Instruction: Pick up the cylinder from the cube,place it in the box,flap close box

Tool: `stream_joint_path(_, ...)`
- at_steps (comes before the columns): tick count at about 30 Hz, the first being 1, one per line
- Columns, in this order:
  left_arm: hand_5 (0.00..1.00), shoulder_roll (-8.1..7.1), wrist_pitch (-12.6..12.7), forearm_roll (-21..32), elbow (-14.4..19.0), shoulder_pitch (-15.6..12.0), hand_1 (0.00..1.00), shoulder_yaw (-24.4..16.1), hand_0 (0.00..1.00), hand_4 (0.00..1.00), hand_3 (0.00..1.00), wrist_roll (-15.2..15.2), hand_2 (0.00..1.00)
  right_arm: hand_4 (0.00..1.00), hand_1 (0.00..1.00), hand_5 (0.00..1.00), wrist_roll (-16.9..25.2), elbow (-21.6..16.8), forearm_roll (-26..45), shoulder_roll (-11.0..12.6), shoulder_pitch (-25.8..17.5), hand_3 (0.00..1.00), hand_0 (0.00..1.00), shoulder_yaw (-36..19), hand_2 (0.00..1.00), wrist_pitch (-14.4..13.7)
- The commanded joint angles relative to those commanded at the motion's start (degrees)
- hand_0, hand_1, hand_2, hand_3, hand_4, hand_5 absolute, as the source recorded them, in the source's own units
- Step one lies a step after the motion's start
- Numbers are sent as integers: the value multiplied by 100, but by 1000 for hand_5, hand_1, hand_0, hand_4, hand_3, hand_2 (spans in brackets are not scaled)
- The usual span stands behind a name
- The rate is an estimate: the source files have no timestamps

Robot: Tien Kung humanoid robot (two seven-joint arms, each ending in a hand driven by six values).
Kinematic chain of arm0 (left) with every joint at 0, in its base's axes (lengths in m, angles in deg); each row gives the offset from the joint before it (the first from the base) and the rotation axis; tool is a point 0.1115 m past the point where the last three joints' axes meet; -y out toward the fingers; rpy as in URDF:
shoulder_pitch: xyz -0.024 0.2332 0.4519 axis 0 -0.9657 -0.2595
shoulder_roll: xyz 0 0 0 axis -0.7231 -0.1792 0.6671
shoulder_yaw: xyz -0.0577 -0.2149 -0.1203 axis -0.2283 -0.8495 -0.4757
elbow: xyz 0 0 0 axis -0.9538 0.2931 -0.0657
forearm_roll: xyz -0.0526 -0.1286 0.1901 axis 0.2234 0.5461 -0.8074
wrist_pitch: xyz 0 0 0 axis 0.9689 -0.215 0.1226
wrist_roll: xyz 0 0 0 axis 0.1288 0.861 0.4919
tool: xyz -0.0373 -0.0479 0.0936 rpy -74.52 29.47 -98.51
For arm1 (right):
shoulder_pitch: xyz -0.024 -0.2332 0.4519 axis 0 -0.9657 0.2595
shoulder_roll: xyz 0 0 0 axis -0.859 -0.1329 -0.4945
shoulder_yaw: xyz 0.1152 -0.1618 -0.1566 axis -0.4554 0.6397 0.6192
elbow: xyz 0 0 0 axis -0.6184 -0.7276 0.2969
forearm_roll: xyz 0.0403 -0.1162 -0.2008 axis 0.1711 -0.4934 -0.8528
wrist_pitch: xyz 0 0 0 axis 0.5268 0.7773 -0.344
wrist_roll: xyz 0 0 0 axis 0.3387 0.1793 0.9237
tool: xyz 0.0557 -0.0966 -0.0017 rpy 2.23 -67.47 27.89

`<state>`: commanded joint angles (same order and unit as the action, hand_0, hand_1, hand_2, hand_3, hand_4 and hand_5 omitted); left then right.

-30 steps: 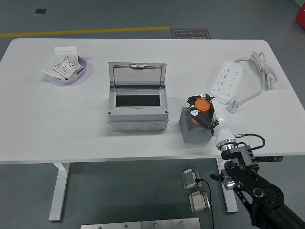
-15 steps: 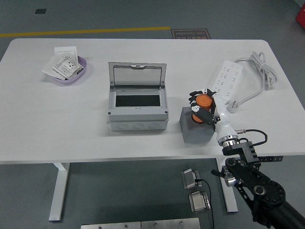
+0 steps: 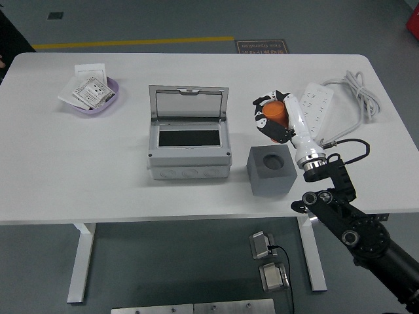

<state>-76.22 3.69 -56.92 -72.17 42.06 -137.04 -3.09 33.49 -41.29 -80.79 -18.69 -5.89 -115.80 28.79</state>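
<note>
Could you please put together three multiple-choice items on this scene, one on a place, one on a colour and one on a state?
1. Where is the orange cylinder?
A. In the cube's socket
B. Held off the table, beyond the grey cube
C. Inside the box

2. What colour is the dish at the far left?
A. Purple
B. Green
C. Red

3. How does the box stand?
A. Flap shut
B. Flap open, raised at the back
C. Tipped on its side

Answers:
1 B, the right robot hand grips the cylinder and the cube's socket shows empty.
2 A, its rim is pale purple.
3 B, the flap stands up and the dark inside shows.
</note>
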Motion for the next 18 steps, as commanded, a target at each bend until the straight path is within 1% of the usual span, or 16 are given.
stream_joint_path(2,285,-4,3,-15,0,-1,671,-18,637,751,666,-3,653,2,207,2,-198,104,-288,-8,197,250,297,180,308,21)
stream_joint_path(3,294,-6,4,-19,0,-2,671,-24,638,754,666,-4,654,2,159,2,-322,164,-452,-18,317,249,116,291,308,50)
stream_joint_path(8,294,-14,9,-50,0,-7,671,-63,638,754,666,-9,654,2,159,2,-825,426,-1221,-108,785,249,116,820,308,332)
stream_joint_path(9,298,-16,10,-61,0,-9,671,-75,638,756,667,-12,655,2,112,2,-900,459,-1337,-126,851,247,63,915,299,389)
stream_joint_path(10,298,-19,12,-74,0,-12,671,-90,638,756,667,-18,655,2,112,2,-967,501,-1483,-152,924,247,63,1014,299,469)
stream_joint_path(15,299,-44,37,-199,0,-22,673,-247,638,757,668,-110,655,3,103,2,-1219,609,-1845,-300,1192,244,52,1364,299,732)
stream_joint_path(18,299,-64,55,-265,0,-29,673,-334,638,757,668,-163,655,3,103,2,-1245,634,-1884,-384,1298,244,52,1467,299,823)
